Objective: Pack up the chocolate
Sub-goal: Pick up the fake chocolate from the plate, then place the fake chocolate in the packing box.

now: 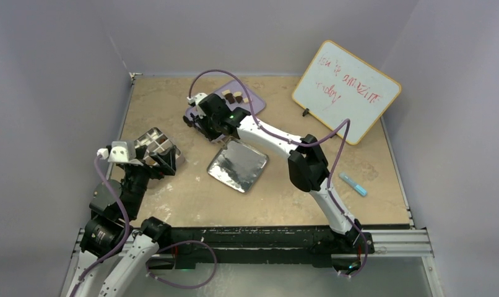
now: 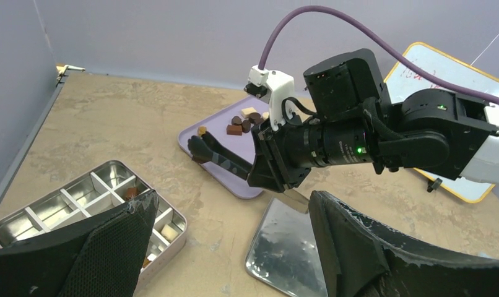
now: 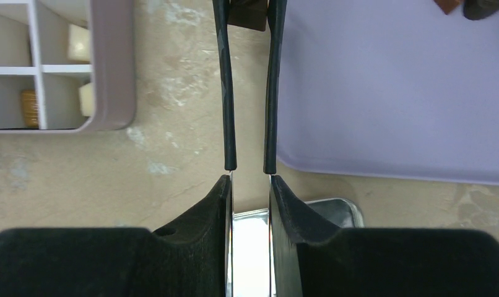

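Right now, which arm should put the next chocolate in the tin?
The right. Its gripper pinches a dark chocolate by the tray's edge. The left gripper hangs open and empty near the tin.

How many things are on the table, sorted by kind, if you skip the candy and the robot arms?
Silver box with compartments: 1
Shiny silver square: 1
Lilac tray: 1
Whiteboard: 1
Blue pen: 1
Total: 5
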{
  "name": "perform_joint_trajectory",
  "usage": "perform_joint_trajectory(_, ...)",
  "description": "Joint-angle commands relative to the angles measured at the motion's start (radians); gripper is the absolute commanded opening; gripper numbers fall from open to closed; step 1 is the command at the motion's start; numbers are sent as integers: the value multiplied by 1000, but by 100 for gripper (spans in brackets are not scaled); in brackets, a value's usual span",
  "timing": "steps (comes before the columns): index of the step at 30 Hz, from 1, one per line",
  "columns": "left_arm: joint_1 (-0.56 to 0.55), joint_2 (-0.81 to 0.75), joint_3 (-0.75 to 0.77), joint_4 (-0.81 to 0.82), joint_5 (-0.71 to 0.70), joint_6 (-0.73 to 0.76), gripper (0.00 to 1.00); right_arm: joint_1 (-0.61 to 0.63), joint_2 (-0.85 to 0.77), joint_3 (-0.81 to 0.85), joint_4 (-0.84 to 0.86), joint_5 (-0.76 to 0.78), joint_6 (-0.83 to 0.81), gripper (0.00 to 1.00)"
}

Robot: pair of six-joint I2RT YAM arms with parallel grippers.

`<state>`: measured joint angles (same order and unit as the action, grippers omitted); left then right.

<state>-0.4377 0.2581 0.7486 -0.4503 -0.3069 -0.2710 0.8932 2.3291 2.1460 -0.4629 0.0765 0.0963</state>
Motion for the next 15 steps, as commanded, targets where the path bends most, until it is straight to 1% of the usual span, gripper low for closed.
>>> perform_joint_trajectory(1,4,-9,51,26,2,-13,89,30,-76,39,67,-41,40,24)
perform_joint_trajectory(15,4,-29,98,9,6,-31,89,118,-60,82,128,-75,83,24)
